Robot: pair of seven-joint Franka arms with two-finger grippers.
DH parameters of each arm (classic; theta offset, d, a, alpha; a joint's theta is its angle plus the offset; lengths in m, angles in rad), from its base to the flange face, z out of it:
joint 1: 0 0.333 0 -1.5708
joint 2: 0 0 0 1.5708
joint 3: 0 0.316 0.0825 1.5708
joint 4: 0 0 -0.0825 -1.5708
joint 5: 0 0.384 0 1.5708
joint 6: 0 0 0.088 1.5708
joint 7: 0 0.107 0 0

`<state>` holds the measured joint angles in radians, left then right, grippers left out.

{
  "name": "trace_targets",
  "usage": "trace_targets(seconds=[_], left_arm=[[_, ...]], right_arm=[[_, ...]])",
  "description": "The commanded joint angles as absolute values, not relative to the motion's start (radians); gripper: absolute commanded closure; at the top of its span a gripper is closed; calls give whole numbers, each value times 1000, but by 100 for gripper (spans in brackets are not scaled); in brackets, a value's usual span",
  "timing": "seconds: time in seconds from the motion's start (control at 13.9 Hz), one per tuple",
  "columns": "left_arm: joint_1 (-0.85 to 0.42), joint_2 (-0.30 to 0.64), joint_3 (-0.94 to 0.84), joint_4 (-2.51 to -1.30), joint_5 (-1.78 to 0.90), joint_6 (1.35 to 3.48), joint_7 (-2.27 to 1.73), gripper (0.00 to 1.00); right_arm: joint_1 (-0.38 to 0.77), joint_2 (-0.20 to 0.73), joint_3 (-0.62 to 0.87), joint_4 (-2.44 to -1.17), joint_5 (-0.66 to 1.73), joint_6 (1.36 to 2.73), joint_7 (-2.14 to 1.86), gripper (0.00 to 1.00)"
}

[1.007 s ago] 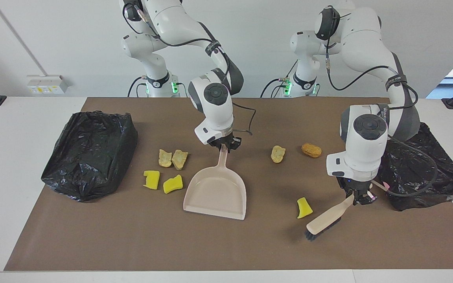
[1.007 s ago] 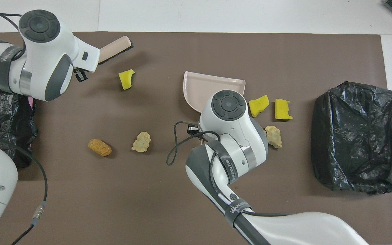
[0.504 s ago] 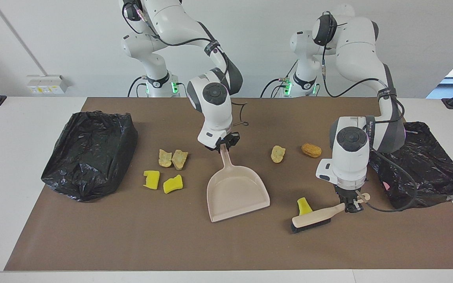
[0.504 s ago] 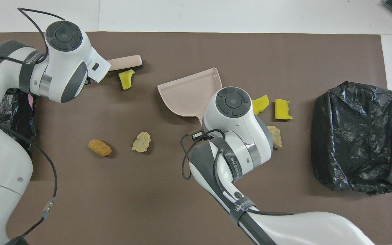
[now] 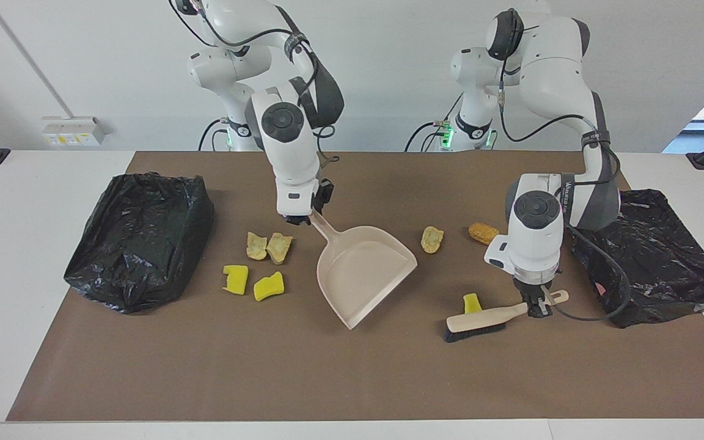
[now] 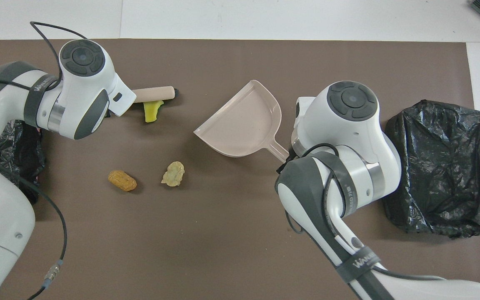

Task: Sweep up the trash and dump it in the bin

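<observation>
The dustpan (image 5: 361,272) has swung round, clenched by the right gripper (image 5: 303,219); the left gripper (image 5: 538,308) grips the brush (image 5: 480,319), bristles touching one yellow scrap (image 5: 472,302) mid-mat.

Dustpan (image 5: 364,275) swung toward the left arm's end; brush (image 5: 477,321) apparently against yellow scrap (image 5: 472,302).

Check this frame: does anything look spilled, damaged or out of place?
Nothing stands out beyond the scattered trash: yellow sponge scraps and tan bread chunks lie loose on the brown table mat, as the sweeping task expects.
</observation>
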<state>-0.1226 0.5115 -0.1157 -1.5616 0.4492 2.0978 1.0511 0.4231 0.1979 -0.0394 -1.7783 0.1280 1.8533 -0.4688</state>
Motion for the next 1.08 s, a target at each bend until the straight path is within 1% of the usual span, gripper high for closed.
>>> trace_targets(seconds=[0.0, 0.14, 0.36, 0.58, 0.79, 1.01], left_arm=[[-114, 370, -110, -1750, 459, 2135, 1065, 100], [-112, 280, -110, -1866, 456, 2148, 1048, 100], [-106, 194, -112, -1963, 456, 2131, 1007, 100], [-110, 79, -114, -2103, 453, 2114, 808, 100], [-126, 25, -117, -2117, 355, 1999, 707, 100], [-135, -3, -117, -2118, 305, 1964, 605, 100]], right_arm=[[402, 141, -31, -1861, 95, 1859, -673, 100], [405, 133, -29, -1871, 25, 1862, -750, 100], [437, 92, -28, -1931, -104, 1873, -807, 100], [439, 60, -28, -1991, -115, 1885, -954, 100], [442, 49, -26, -2051, -115, 1960, -968, 100], [456, 51, -26, -2060, -115, 1962, -980, 100]])
